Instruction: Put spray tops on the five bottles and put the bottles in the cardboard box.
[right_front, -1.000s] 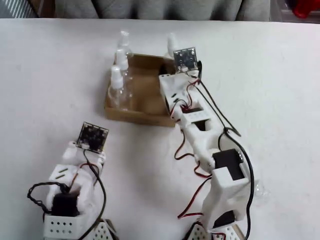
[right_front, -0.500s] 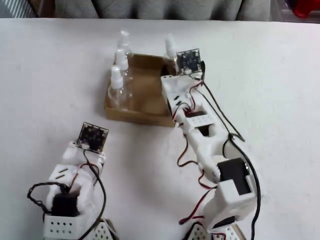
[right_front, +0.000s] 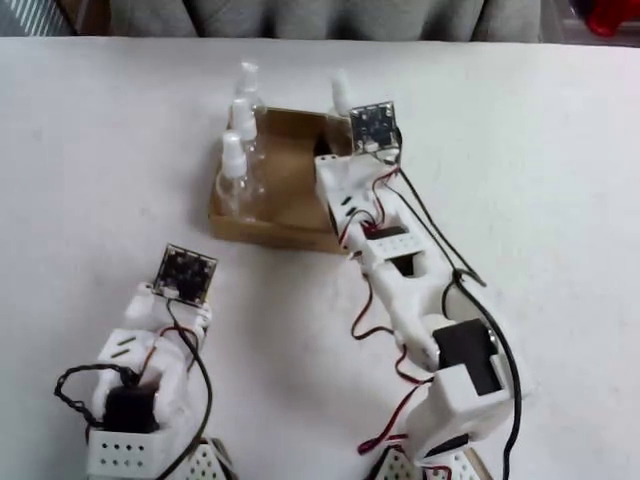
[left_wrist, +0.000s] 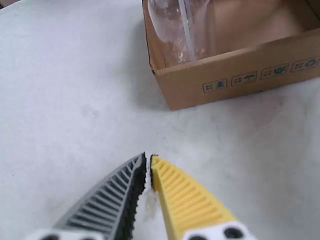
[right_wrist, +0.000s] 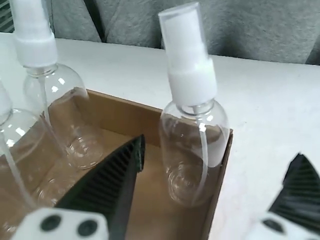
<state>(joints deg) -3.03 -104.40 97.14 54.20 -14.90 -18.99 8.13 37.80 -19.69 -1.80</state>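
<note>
The cardboard box (right_front: 290, 228) sits mid-table. Three clear bottles with white spray tops (right_front: 235, 165) stand in a row along its left wall. Another capped bottle (right_front: 341, 95) stands in its far right corner. My right arm (right_front: 400, 270) stretches to that corner. My right gripper (right_wrist: 218, 150) is open, its black jaws wide on either side of that bottle (right_wrist: 195, 145) and apart from it. Near the table's front left, my left gripper (left_wrist: 148, 160) is shut on nothing, pointing at the box's near corner (left_wrist: 230, 75).
The white table (right_front: 520, 160) has free room left and right of the box. Grey upholstery (right_wrist: 250, 25) runs behind the far edge. The left arm's base (right_front: 130, 420) stands at the front left, and the right arm's wires (right_front: 385, 330) hang over the table.
The right arm's elbow has swung a little to the right while its wrist stayed at the box's far right corner. The bottles and the left arm have not moved.
</note>
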